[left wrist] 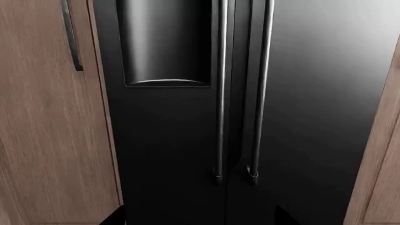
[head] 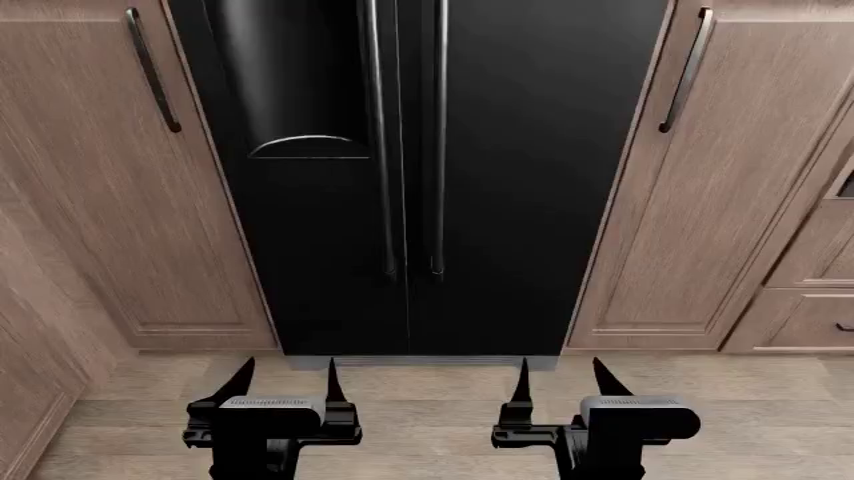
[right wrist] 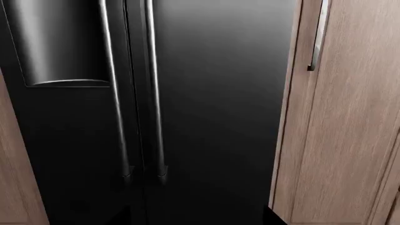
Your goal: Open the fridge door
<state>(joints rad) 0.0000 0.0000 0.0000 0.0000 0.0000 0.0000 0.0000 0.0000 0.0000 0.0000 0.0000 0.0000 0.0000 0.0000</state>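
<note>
The tall glossy black fridge [head: 521, 180] fills the middle of the head view, both doors shut. Two slim vertical bar handles run side by side at its middle: the left door handle [head: 380, 150] and the right door handle [head: 438, 150]. Both also show in the left wrist view as the left handle [left wrist: 220, 93] and right handle [left wrist: 262, 93], and in the right wrist view as the left handle [right wrist: 112, 93] and right handle [right wrist: 155, 93]. My left gripper [head: 286, 372] and right gripper [head: 561, 372] hang low over the floor, short of the fridge, both open and holding nothing.
A dispenser recess [head: 307, 100] sits in the fridge's left door. Brown wood-grain cabinets flank it: left cabinet [head: 107, 200] and right cabinet [head: 681, 220], each with a bar handle. Drawers [head: 807, 320] stand at the far right. Wooden floor [head: 427, 400] lies between me and the fridge.
</note>
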